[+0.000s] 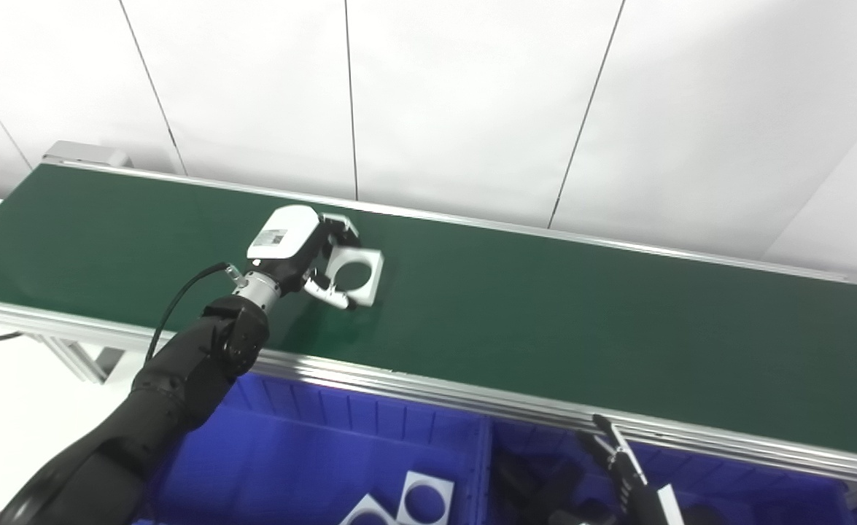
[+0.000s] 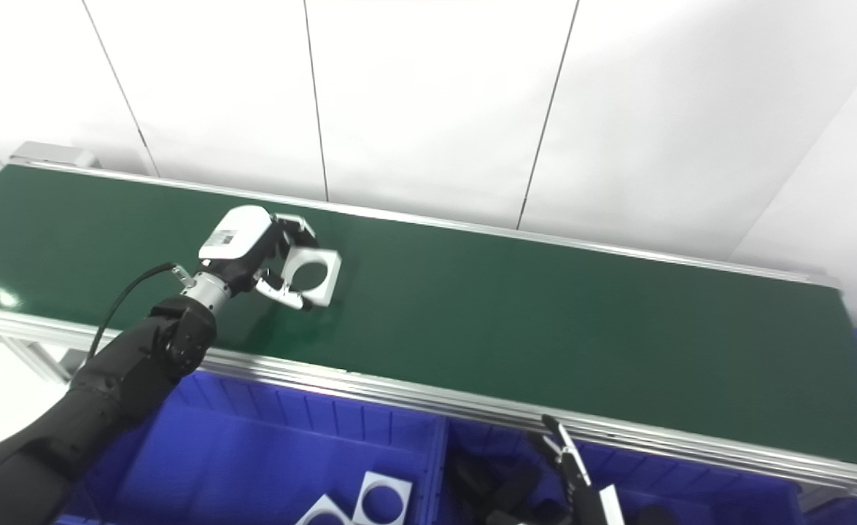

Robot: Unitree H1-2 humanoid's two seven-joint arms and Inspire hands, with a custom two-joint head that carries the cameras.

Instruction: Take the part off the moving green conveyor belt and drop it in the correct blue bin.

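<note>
A white square part with a round hole [image 1: 356, 273] lies on the green conveyor belt [image 1: 545, 313], left of its middle. My left hand [image 1: 304, 255] reaches over the belt's near rail and is closed around the part, with fingers on its far left corner and the thumb along its near edge. The part still looks flat on the belt. It also shows in the right eye view [image 2: 313, 272]. My right hand [image 1: 621, 467] is low at the bottom edge, over the right blue bin, and only partly in view.
Two blue bins stand below the belt's near rail [image 1: 472, 397]. The left bin [image 1: 311, 445] holds white square parts [image 1: 424, 502]. The right bin [image 1: 537, 445] holds dark parts. A white panelled wall is behind the belt.
</note>
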